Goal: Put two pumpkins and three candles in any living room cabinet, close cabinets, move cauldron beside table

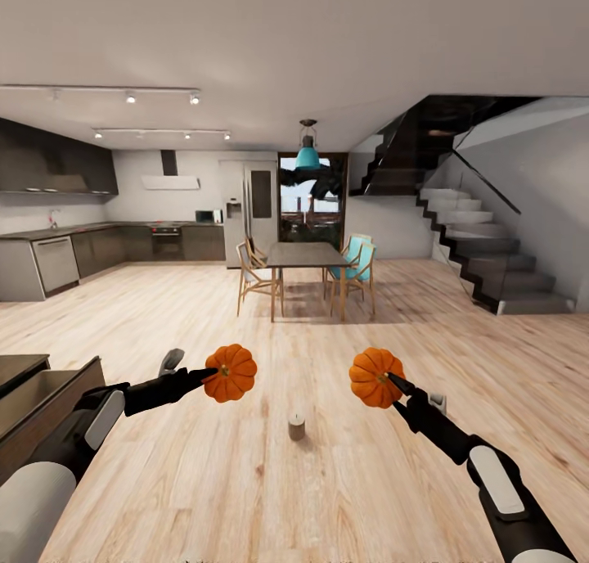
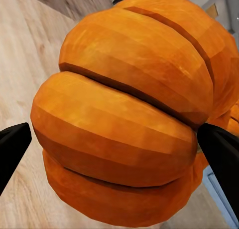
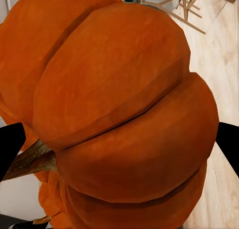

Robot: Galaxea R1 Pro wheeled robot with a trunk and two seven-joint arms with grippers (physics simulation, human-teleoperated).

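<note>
Both arms are held out over the light wood floor, each carrying a bright-orange ribbed pumpkin. My left gripper (image 1: 219, 373) is shut on one pumpkin (image 1: 231, 372), whose segments bulge between the black fingers (image 2: 12, 151) in the left wrist view (image 2: 129, 114). The other pumpkin (image 1: 374, 376) sits in my right gripper (image 1: 389, 380), which is shut on it; its brownish stem (image 3: 30, 159) shows beside one finger (image 3: 10, 144). A stubby cream candle (image 1: 296, 425) stands upright on the floor between and below the two grippers. A corner of the dark-brown cabinet (image 1: 37, 399) shows at lower left. The cauldron is out of view.
A dining table (image 1: 304, 256) with wooden and teal chairs stands mid-room ahead. Grey kitchen counters (image 1: 98, 248) and a fridge (image 1: 249, 211) line the back left. A dark staircase (image 1: 483, 252) rises at the right. Wide wood floor (image 1: 164, 317) lies between.
</note>
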